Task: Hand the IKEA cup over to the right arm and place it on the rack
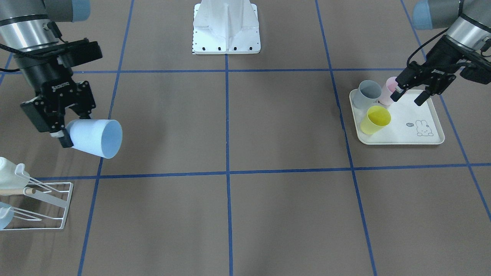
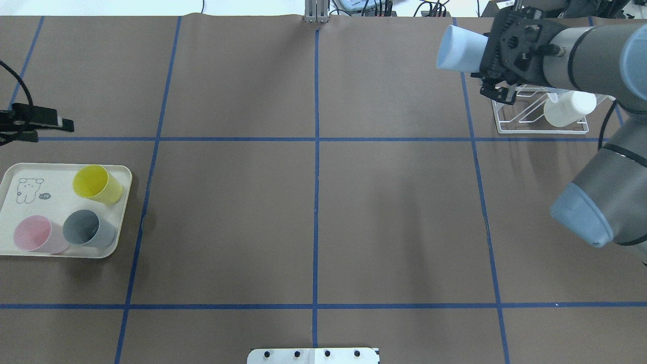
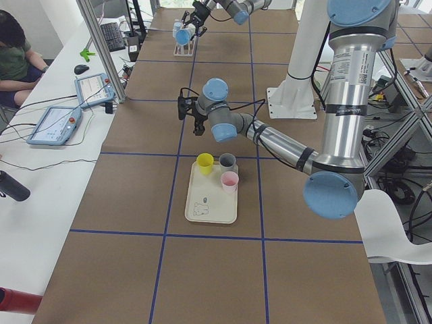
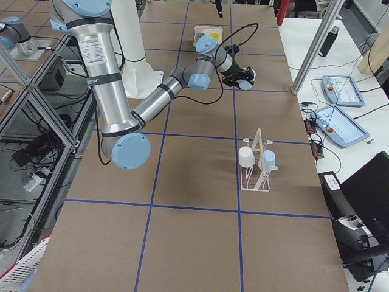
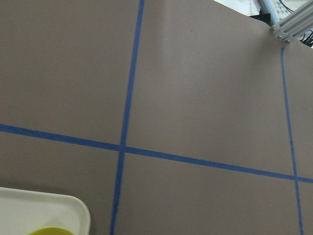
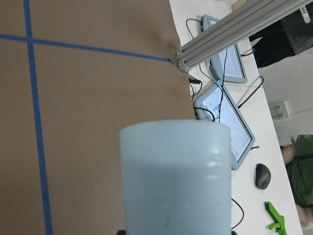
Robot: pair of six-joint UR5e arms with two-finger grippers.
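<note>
The IKEA cup (image 1: 96, 138) is light blue and lies sideways in the air, mouth toward the table's middle. My right gripper (image 1: 73, 128) is shut on its base end. In the overhead view the cup (image 2: 457, 48) and right gripper (image 2: 493, 55) hover just beside the white wire rack (image 2: 525, 121). The lower middle of the right wrist view is filled by the cup's wall (image 6: 176, 176). The rack (image 1: 50, 203) holds a white cup (image 2: 568, 108) and another pale blue cup (image 1: 4, 214). My left gripper (image 1: 408, 97) hangs open and empty above the tray's far edge.
A cream rabbit-print tray (image 2: 55, 194) carries a yellow cup (image 2: 96, 184), a grey cup (image 2: 88, 228) and a pink cup (image 2: 35, 235). The robot's white base plate (image 1: 226, 27) stands at the middle of one table edge. A person (image 3: 17, 57) sits at the side bench with tablets.
</note>
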